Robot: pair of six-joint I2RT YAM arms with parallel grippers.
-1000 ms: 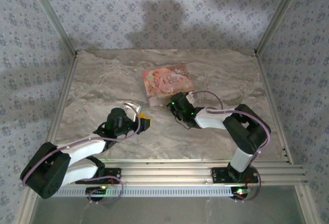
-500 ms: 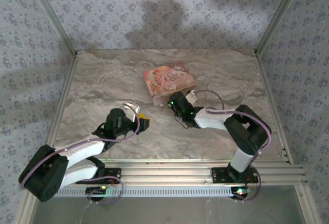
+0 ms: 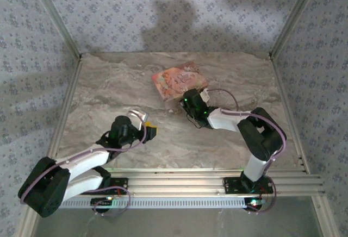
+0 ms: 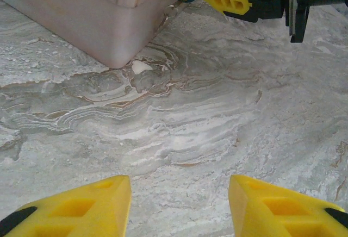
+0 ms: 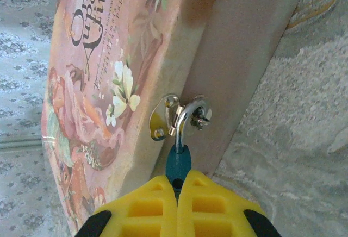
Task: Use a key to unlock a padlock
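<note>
Pink floral box (image 5: 98,85), blue-and-silver padlock (image 5: 178,160), grey marbled table (image 5: 283,155).

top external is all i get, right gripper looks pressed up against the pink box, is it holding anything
Observer: Yes. The right gripper is shut on the blue end of the padlock.
Operator: padlock loose or on the box
Observer: On it. Its silver shackle is hooked through the hasp on the box.
Operator: other arm got the key?
Observer: No. The left gripper is open with nothing between its fingers, just bare table below.
</note>
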